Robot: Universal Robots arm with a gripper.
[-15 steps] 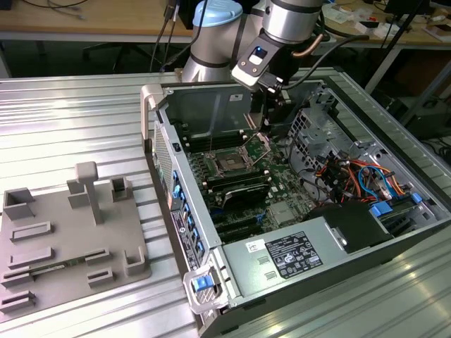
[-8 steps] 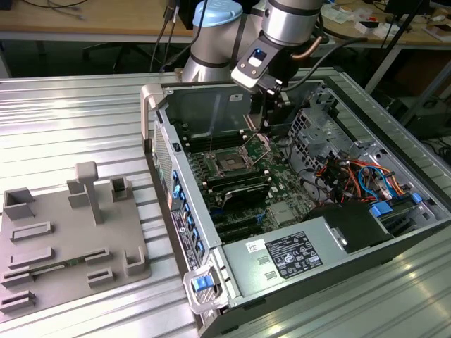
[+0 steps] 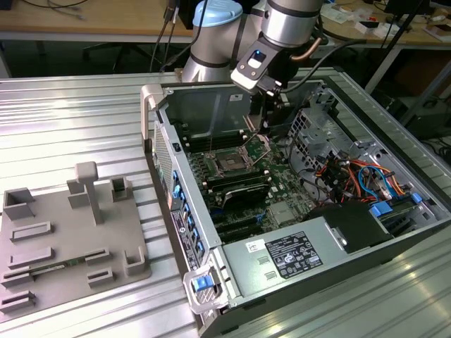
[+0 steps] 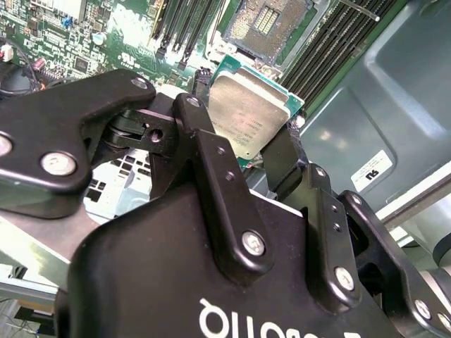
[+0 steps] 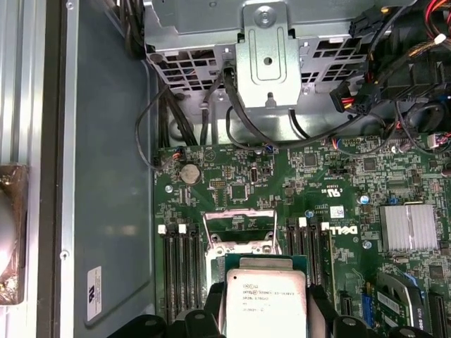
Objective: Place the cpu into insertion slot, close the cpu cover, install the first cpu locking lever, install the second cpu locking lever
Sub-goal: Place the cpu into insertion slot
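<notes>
Flat square cpu (image 4: 251, 111), silver top, green edge, in the gripper (image 4: 239, 121)

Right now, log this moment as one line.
tool: shut on cpu | cpu: held, not seated | insertion slot: empty | cpu cover: open

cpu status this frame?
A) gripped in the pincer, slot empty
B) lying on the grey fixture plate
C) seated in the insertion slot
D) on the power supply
A: in the second wrist view the pincer is shut on the cpu, and the insertion slot beyond it shows bare contacts.
</notes>
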